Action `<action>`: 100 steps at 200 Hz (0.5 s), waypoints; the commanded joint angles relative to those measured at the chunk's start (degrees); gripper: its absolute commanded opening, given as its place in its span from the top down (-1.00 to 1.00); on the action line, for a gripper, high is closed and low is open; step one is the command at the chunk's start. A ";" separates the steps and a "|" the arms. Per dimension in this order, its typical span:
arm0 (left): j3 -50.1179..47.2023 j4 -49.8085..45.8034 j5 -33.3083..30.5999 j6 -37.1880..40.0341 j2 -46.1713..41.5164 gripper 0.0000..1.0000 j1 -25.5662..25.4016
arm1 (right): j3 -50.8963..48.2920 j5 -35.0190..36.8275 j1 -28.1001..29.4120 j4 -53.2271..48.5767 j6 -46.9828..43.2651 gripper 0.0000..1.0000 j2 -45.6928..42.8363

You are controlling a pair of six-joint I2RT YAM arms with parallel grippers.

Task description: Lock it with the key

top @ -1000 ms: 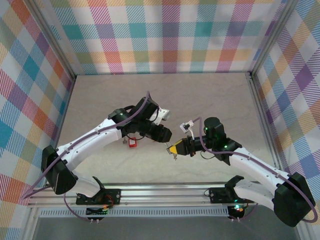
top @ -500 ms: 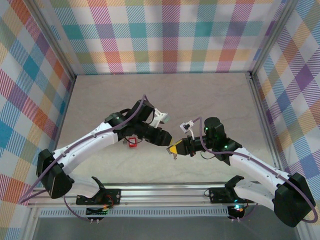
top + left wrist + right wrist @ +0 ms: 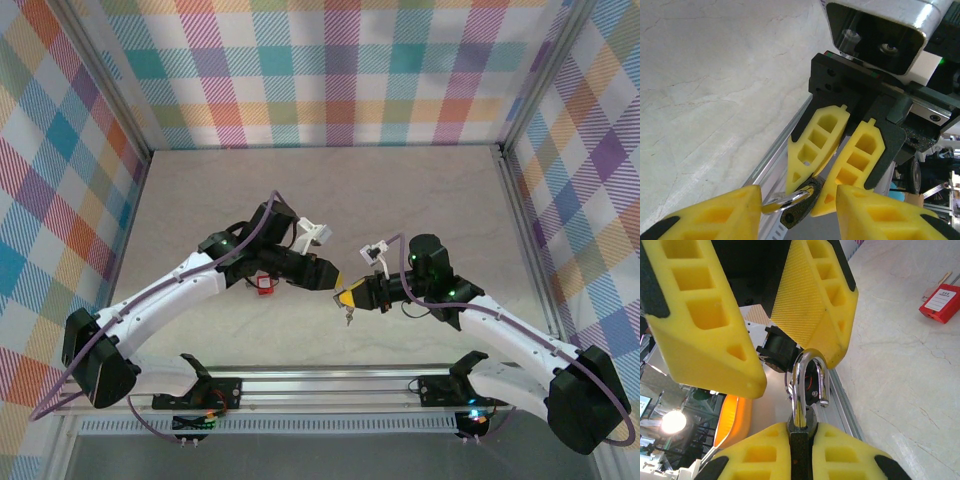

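Currently I have the padlock (image 3: 800,447) clamped in the right tool (image 3: 346,298), held up over the near middle of the table (image 3: 420,200) with its shackle (image 3: 809,371) open. My left tool (image 3: 797,210), fingers apart, sits either side of that shackle. I judge that closing and locking it are both left to do.

At mid-table (image 3: 420,200): left gripper (image 3: 333,280) on the left, right gripper (image 3: 347,300) facing it, padlock (image 3: 801,445) between them; behind, seemingly beneath left arm, second lock (image 3: 265,285) on table.
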 commanded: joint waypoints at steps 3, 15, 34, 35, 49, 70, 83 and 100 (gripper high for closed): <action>-0.74 1.36 1.70 -0.39 -1.37 0.14 0.91 | 1.20 -1.41 -0.09 2.21 -0.42 1.00 -0.78; -0.72 1.37 2.04 -0.48 -1.19 0.14 0.80 | 1.20 -1.55 -0.05 2.43 -0.25 1.00 -0.61; -0.74 0.95 1.78 0.15 -1.15 0.14 0.86 | 1.18 -1.81 -0.04 2.93 -0.05 1.00 -0.38; -0.73 0.92 1.74 0.16 -1.13 0.14 0.86 | 1.18 -1.84 -0.05 2.95 -0.05 1.00 -0.41; -0.89 0.88 1.74 0.36 -0.96 0.14 0.82 | 1.11 -2.14 -0.04 3.39 0.17 1.00 -0.18; -1.80 2.70 2.66 -0.75 -0.67 0.14 0.78 | 1.19 -2.03 -0.04 3.66 0.21 1.00 0.52; -2.11 3.34 3.20 -1.14 -0.50 0.14 0.78 | 1.26 -2.21 -0.01 3.86 0.37 1.00 1.02; -2.22 3.85 3.84 -1.31 -0.50 0.14 0.69 | 1.21 -2.13 -0.01 3.90 0.33 1.00 0.98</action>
